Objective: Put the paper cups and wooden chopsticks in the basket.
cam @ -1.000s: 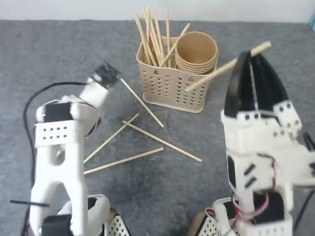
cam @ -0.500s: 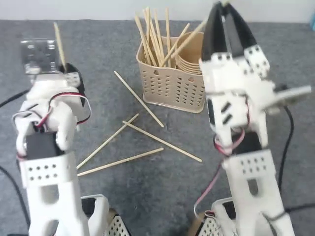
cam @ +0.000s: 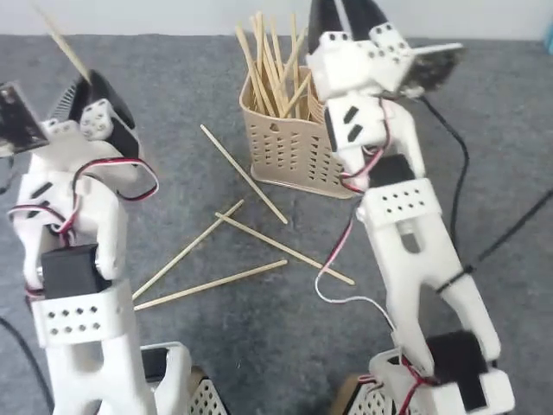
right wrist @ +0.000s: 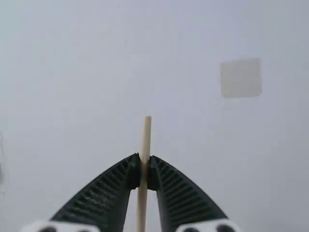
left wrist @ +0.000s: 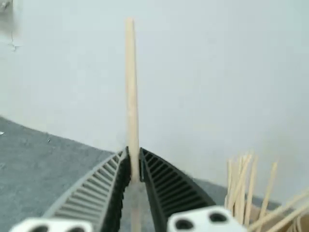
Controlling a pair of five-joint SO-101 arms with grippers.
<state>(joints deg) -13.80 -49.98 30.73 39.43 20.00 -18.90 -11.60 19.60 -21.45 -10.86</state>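
Observation:
The tan slotted basket (cam: 289,151) stands at the back centre with several wooden chopsticks (cam: 268,60) upright in it. My right arm hides the paper cups inside it. My right gripper (cam: 344,9) is raised over the basket's right side, shut on a chopstick (right wrist: 145,135) between its fingertips (right wrist: 144,164). At the far left my left gripper (cam: 82,86) is held high, shut on another chopstick (cam: 60,39), which points up and away (left wrist: 130,96). Several loose chopsticks (cam: 244,173) (cam: 285,249) (cam: 210,285) lie on the grey mat in front of the basket.
The grey mat (cam: 484,156) covers the table, and a pale wall (left wrist: 217,72) rises behind it. Both arm bases (cam: 164,372) stand at the near edge. A black cable (cam: 458,181) runs along the right arm.
My left arm has lifted its chopstick higher and swung up to the left. The right arm has carried its chopstick from the right side to above the basket.

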